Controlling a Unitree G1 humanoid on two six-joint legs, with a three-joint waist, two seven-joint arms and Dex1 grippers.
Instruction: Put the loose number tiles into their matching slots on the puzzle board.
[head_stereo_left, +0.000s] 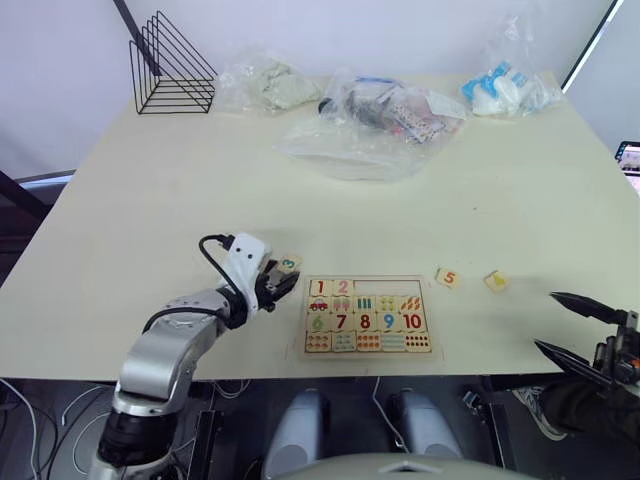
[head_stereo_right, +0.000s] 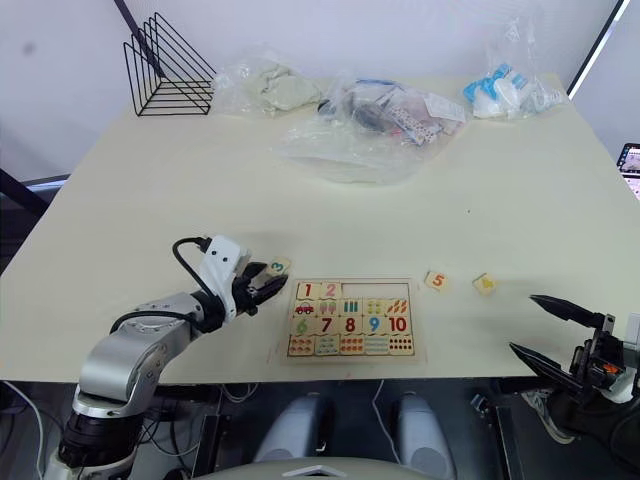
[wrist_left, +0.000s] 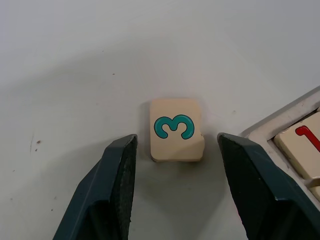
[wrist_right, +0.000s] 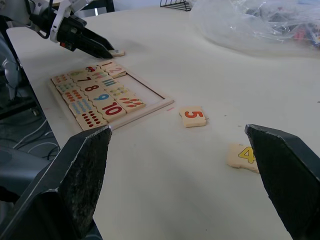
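Nearest us, the right gripper (head_stereo_left: 580, 327) hangs off the near right edge of the surface (head_stereo_left: 150, 190), fingers spread and empty, well short of the 5 tile (head_stereo_left: 447, 277) and the 4 tile (head_stereo_left: 496, 281) lying ahead of it.

The left gripper (wrist_left: 175, 165) is down at the surface, just outside the puzzle board's (head_stereo_left: 367, 351) left rim, released, with the 3 tile (wrist_left: 176, 129) lying flat between its fingers and touching neither. We judge the risk to be in the closing: the tile sits slightly skewed and towards the fingertips, so a pinch may catch only its near edge and let it pivot or squirt forward. The board rim lies just beside the gripper's near-side finger, and a nudge there could shift the board and its seated tiles.

The left arm reaches forward with a bent elbow, wrist tipped down.

On the board, tiles 1 and 2 sit in the top row; the slots (head_stereo_left: 385, 287) beyond them look bare, though we cannot be sure at this angle. Far beyond lie clear bags (head_stereo_left: 370, 120) and a wire rack (head_stereo_left: 170, 65).
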